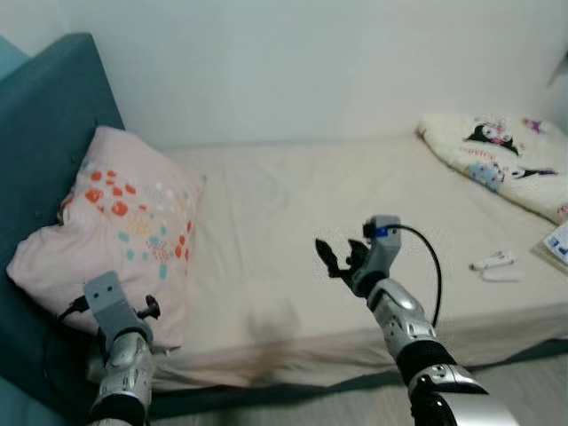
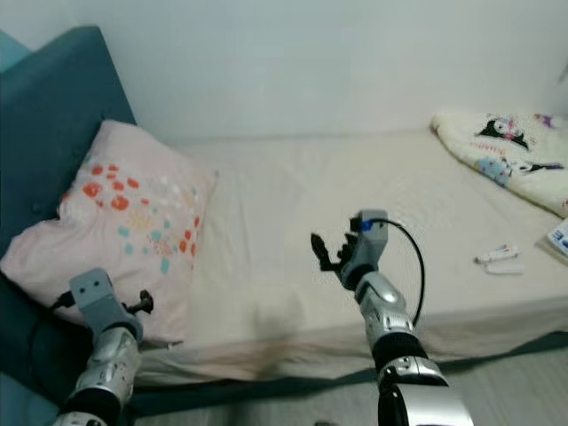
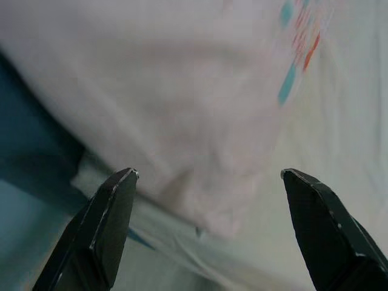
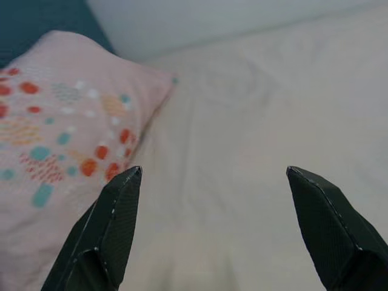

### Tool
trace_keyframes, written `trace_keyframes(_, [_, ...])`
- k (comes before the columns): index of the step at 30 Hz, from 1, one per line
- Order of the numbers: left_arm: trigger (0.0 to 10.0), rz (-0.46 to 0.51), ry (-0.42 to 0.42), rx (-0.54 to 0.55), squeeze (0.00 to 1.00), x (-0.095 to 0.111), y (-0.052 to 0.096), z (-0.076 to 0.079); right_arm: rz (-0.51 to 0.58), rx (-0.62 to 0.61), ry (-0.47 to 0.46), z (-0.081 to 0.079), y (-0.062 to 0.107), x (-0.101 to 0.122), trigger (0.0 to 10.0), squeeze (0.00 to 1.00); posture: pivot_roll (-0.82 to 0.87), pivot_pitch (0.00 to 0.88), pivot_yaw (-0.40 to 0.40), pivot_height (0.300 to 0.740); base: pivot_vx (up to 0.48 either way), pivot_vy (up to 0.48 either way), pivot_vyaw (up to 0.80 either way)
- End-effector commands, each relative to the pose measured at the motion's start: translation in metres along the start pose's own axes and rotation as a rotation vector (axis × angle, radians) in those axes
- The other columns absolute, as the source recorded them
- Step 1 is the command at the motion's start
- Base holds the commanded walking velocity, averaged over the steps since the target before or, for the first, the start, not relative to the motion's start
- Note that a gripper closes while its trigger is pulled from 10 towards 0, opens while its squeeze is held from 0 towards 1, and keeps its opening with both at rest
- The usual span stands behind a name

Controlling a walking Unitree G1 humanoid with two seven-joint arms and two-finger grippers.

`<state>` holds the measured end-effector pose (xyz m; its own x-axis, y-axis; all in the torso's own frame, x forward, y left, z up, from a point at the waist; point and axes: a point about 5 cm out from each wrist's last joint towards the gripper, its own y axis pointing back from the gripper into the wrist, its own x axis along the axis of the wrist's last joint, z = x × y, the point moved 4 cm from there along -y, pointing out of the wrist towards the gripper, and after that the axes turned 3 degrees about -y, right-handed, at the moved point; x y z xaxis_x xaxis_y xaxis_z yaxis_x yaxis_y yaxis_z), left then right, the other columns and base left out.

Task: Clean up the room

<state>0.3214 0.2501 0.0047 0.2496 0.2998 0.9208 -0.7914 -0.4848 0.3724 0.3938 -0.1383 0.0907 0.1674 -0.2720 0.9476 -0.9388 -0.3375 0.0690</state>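
Left eye view: bed (image 1: 293, 231) with cream sheet, smooth, lightly creased, matte cotton look. Pink pillow (image 1: 115, 235) propped against teal padded headboard (image 1: 49, 133), soft and puffy, printed with red, orange and teal dots. Folded blanket (image 1: 506, 160) at far right end, fleecy, cream with cartoon print. Two small white tube-like items (image 1: 494, 264) on sheet near right edge, hard plastic look, exact kind unclear. Corner of a blue-white thing (image 1: 559, 240) at frame edge, too cropped to name. Left gripper (image 1: 146, 311) low, just in front of pillow's lower corner. Right gripper (image 1: 335, 257) raised over mid-bed, holding nothing.

Right eye view: same layout. Right gripper well apart from pillow and from white items. Grey floor (image 2: 515, 382) strip below mattress edge.

Left wrist view: both black fingers (image 3: 103, 230) spread wide, nothing between; pillow's lower edge and sheet straight ahead, blurred.

Right wrist view: fingers (image 4: 109, 230) likewise spread wide, empty; aimed across sheet toward dotted pillow.

Step, as judged: approach to pillow, likely to straighten it; no grasp yet. Next move probably calls for left gripper forward to pinch pillow corner; soft fabric should bunch and sag, so deep bite needed. Loose white items likely left for later.
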Motion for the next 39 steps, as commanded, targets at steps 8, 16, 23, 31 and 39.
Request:
trace_keyframes(8, [10.0, -0.008, 0.026, 0.000, 0.00, -0.007, 0.001, -0.003, 0.014, 0.064, -0.026, -0.013, -0.002, 0.000, 10.0, 0.00, -0.15, 0.000, -0.001, 0.585, 0.000, 0.000, 0.00])
trace_keyframes(16, [10.0, 0.073, 0.148, -0.078, 0.00, 0.016, -0.004, 0.009, 0.026, 0.109, -0.023, -0.019, -0.002, 0.004, 10.0, 0.00, -0.15, 0.000, -0.011, 0.555, 0.000, 0.000, 0.00])
trace_keyframes(23, [10.0, 0.114, 0.198, -0.114, 0.00, 0.025, -0.005, 0.014, 0.023, 0.138, -0.018, -0.024, -0.003, 0.004, 10.0, 0.00, -0.16, 0.000, -0.016, 0.530, 0.000, 0.000, 0.00])
trace_keyframes(31, [10.0, 0.092, 0.162, -0.089, 0.00, 0.024, -0.008, 0.015, 0.042, 0.193, -0.047, -0.037, -0.006, 0.007, 10.0, 0.00, -0.16, 0.000, -0.013, 0.497, 0.000, 0.000, 0.00])
trace_keyframes(39, [10.0, 0.138, 0.176, -0.146, 0.00, 0.046, -0.012, 0.036, 0.040, 0.238, -0.042, -0.047, -0.006, 0.005, 10.0, 0.00, -0.16, 0.000, -0.016, 0.457, 0.000, 0.000, 0.00])
